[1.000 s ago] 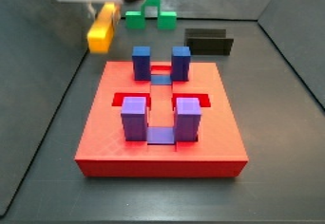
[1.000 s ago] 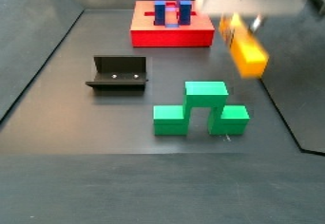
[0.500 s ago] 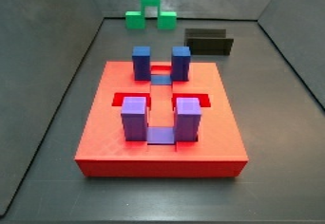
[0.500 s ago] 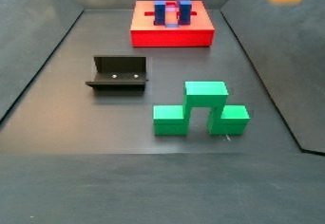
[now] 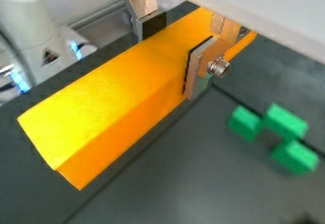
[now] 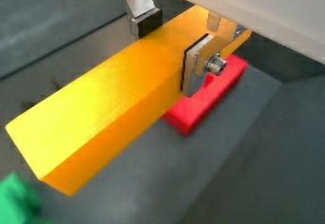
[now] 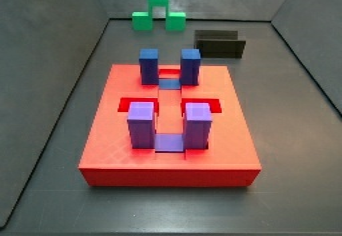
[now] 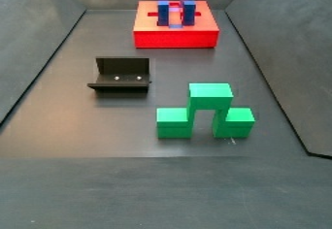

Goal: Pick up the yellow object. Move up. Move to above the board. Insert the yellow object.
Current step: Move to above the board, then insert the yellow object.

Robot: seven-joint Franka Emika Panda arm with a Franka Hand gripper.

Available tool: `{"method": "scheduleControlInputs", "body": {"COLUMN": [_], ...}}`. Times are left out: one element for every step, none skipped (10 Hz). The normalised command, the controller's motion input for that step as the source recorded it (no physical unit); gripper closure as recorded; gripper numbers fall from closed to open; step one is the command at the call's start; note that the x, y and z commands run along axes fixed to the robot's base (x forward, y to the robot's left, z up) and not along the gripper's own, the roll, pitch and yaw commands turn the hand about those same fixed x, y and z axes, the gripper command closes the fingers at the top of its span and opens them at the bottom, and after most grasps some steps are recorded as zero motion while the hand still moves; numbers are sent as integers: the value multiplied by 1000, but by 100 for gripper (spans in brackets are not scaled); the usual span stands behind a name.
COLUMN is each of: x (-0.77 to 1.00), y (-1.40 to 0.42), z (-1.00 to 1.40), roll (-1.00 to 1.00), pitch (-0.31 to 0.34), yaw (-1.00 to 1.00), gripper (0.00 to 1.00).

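1. In a wrist view, the claw (image 5: pixel 174 40) is clamped on the yellow object (image 5: pixel 121 95); the silver fingers (image 5: pixel 200 68) press its two long sides near one end, and the rest of the bar juts out past the fingertips. Green blocks (image 5: pixel 272 133) lie on the dark floor far beneath the claw and off to one side of it.

2. In a wrist view, the claw (image 6: pixel 176 40) grips the same yellow object (image 6: pixel 112 104), with a dark pad (image 6: pixel 146 23) against one face. A corner of the board (image 6: pixel 203 102) shows below the claw, partly hidden by the bar, so the claw appears offset from the board's middle.

3. In a side view, the claw and bar are out of frame. The board (image 7: pixel 107 150) lies flat on the floor with blue and purple posts (image 7: pixel 140 126) upright around its recessed slots. Green blocks (image 7: pixel 158 15) and the fixture (image 7: pixel 219 45) sit beyond it.

4. In a side view, neither claw nor bar shows. The board (image 8: pixel 176 36), the fixture (image 8: pixel 120 76) and the green blocks (image 8: pixel 204 112) all rest well apart on the floor.

5. Judgement: the lift is still under way and the carry toward the board has hardly begun. The next move calls for centring the bar above a matching slot, squaring it between the posts, then lowering it straight down.
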Motion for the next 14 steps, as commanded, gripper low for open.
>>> {"method": "scheduleControlInputs", "body": {"x": [969,1019,988,975,726,556,285,159,-17,0,-20,-11,-23,0], "y": [-1400,-1400,-1400,-1400,-943,-675,-332,-207,0,0,0,0,-6,-43], "z": [201,223,245,247,167,124,84,61,-43,-31,-49,-63,-74,-109], "roll": [124,-14,9,41,48,57,39,44,-1,-7,-3,-3,-1,0], "pitch": [198,195,176,156,146,147,100,54,0,0,0,0,0,0], "yaw": [-63,-25,-23,-6,4,6,7,8,0,0,0,0,0,0], "gripper": [100,100,100,100,100,100,100,100,100,100,100,100,100,100]}}
